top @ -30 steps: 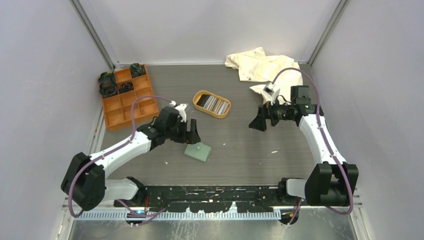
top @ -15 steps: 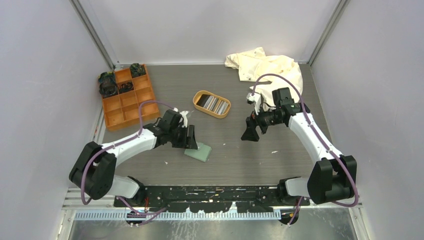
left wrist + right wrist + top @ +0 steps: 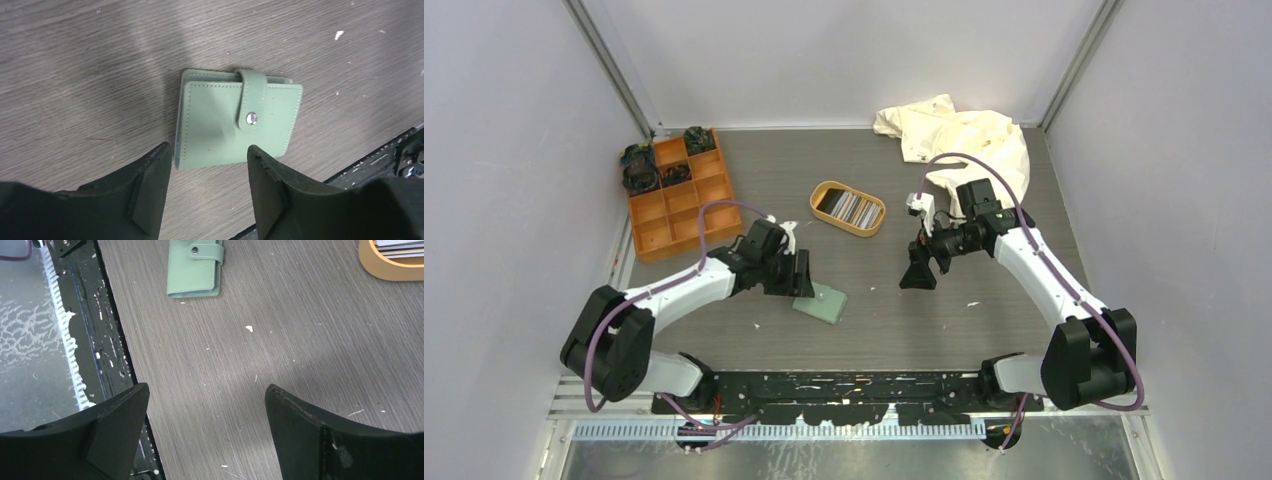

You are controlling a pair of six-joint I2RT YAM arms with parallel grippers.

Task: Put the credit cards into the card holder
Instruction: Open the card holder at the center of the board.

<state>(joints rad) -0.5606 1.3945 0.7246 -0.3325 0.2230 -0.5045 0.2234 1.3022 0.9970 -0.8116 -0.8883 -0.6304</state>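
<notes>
Green card holder (image 3: 227,125) — near left fingers (image 3: 150,185)

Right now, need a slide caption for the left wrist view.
Open left claw poised over the snapped-shut green card holder lying on the wood-grain table.

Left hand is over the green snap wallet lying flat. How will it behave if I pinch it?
The flat sage-green stitched snap wallet looks thin and light, so it may slide on the smooth wood-grain table rather than lift. Its soft cover probably flexes under a pinch. The fastened snap tab should keep it shut.
</notes>
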